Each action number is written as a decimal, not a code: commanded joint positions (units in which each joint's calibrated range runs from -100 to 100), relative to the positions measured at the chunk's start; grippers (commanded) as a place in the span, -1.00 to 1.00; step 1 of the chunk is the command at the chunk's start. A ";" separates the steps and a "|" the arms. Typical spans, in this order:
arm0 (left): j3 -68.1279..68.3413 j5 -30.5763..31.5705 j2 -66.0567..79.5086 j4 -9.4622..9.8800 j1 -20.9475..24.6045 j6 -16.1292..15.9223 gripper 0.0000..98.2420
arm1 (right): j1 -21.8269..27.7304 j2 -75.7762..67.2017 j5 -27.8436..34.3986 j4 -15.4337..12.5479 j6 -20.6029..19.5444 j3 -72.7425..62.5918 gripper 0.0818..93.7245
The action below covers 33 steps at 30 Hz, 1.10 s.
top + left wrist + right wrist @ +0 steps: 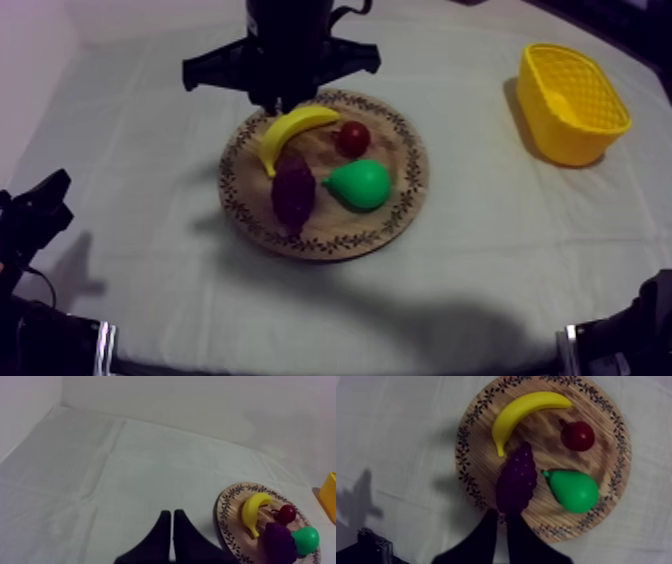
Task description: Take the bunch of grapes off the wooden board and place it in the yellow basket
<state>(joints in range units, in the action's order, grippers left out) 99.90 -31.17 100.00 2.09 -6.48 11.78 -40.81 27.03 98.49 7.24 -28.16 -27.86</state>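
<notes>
The dark purple bunch of grapes [293, 190] lies on the round wooden board [400, 215] at mid table, between a banana and a pear. The yellow basket [570, 100] stands at the far right. My right gripper [283, 103] hangs high over the board's far edge; in its wrist view the shut gripper [501, 513] points down just beside the near end of the grapes [517, 478], holding nothing. My left gripper [40, 205] rests low at the left; in its wrist view it is a shut wedge [172, 512] over bare cloth, left of the board [227, 501] and grapes [277, 541].
Also on the board are a yellow banana [290, 130], a small red fruit [352, 137] and a green pear [362, 184], which touches or nearly touches the grapes. Part of the right arm [630, 335] shows at the lower right edge. Grey-white cloth lies between board and basket.
</notes>
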 commanded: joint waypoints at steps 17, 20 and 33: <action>-0.02 0.05 0.00 0.04 0.00 0.01 -1.00 | 1.90 2.19 -0.25 -4.56 1.48 0.47 0.95; -0.02 0.05 0.00 0.04 0.00 0.01 -1.00 | 2.20 2.93 -1.12 -5.43 1.66 1.91 0.96; -0.02 0.05 0.00 0.04 0.00 0.01 -1.00 | 3.80 8.35 -12.45 -10.29 4.67 9.46 0.96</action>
<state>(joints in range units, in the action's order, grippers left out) 99.90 -31.17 100.00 2.09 -6.48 11.78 -37.07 34.90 86.68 -2.65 -23.74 -18.56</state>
